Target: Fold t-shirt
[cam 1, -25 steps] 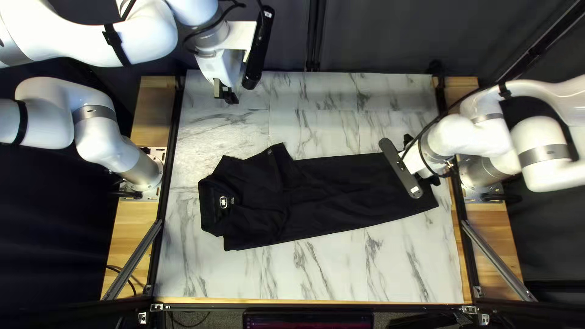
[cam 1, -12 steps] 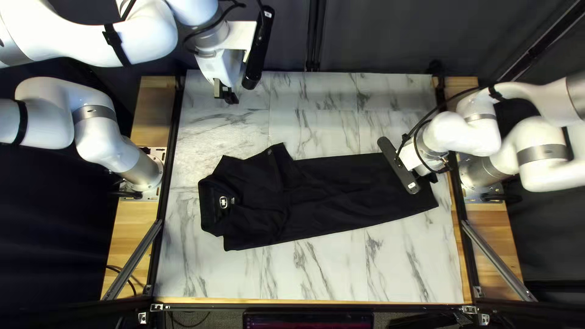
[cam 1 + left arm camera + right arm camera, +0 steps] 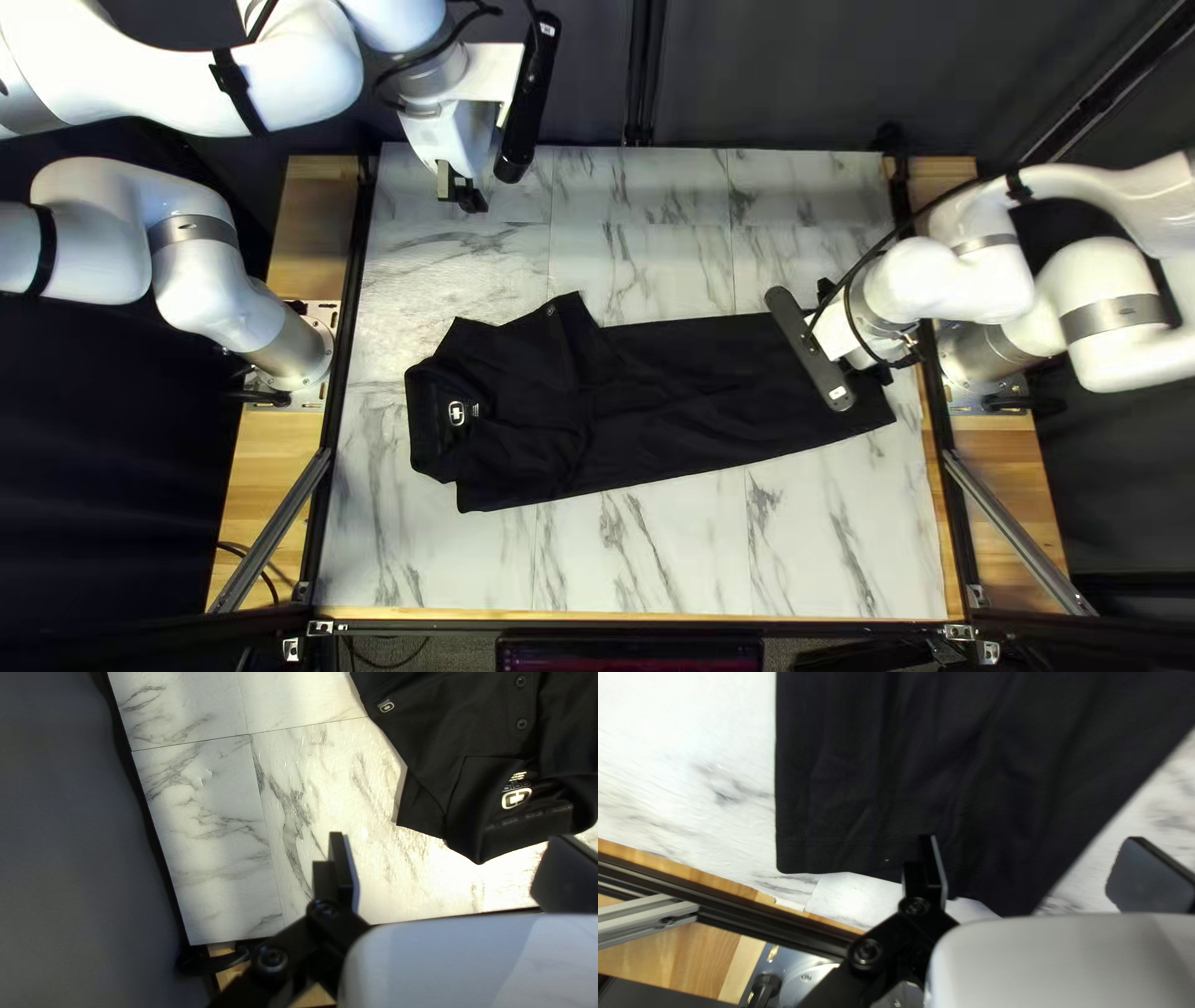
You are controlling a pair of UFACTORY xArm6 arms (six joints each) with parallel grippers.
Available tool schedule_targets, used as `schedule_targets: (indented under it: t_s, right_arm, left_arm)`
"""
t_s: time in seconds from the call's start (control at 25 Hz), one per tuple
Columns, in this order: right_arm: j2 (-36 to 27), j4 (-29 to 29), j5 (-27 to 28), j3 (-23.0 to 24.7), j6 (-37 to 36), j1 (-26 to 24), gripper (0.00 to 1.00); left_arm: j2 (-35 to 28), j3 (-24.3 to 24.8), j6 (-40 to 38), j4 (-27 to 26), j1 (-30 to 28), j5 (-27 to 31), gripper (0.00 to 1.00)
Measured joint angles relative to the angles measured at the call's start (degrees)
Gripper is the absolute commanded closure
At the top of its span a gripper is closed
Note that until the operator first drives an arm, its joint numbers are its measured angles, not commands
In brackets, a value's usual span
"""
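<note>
Black t-shirt (image 3: 697,398) across the marbled table (image 3: 647,566).
Top left view: left gripper (image 3: 459,192) above the far side, right gripper (image 3: 854,331) near the hem (image 3: 883,408); left wrist view: spread, t-shirt ahead; right wrist view: spread above cloth.

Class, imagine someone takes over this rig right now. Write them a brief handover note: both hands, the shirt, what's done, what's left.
Left hand: open, empty, near the table's far edge, away from the shirt.
Right hand: open, at the hem, gripping nothing.
Black shirt: on the table, collar toward the left arm's base, hem toward the right's.
Done: apparently folded lengthwise into a long strip.
Left: probably bring hem toward collar, then tidy.
</note>
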Motion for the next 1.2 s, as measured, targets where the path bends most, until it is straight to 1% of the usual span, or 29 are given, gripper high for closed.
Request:
schedule_targets:
  t_s: [0.2,0.44,0.52,1.2]
  right_arm:
    - [-6.31,1.13,8.91,-4.02,-1.92,-4.41,0.00]
    - [-13.86,3.56,21.81,-11.53,-4.79,-10.13,0.00]
    - [-15.69,4.21,24.31,-13.15,-4.68,-11.35,0.00]
    - [-16.07,4.42,25.02,-13.49,-4.63,-11.58,0.00]
  left_arm:
    - [0.00,0.00,0.00,0.00,0.00,0.00,0.00]
    - [0.00,0.00,0.00,0.00,0.00,0.00,0.00]
    - [0.00,0.00,0.00,0.00,0.00,0.00,0.00]
    - [0.00,0.00,0.00,0.00,0.00,0.00,0.00]
